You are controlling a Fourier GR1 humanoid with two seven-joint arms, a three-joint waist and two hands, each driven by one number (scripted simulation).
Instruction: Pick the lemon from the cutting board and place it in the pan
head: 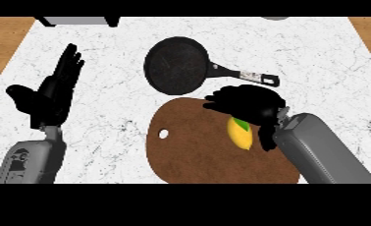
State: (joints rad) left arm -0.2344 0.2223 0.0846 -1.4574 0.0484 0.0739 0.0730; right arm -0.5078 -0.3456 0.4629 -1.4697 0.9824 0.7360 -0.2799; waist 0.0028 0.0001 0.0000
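A yellow lemon with a green tip lies on the right part of the brown cutting board. My right hand hovers over the lemon's far end, its fingers spread and slightly bent toward the left, and its thumb comes down beside the lemon's right side. The fingers are not closed round the lemon. The black pan sits just beyond the board, its handle pointing right toward my right hand. At the left of the head view my left hand rests open, fingers up.
A grey appliance stands at the counter's back left, and a grey round object peeks in at the back right. The white marble counter ends in wood-coloured strips at both the left and right sides.
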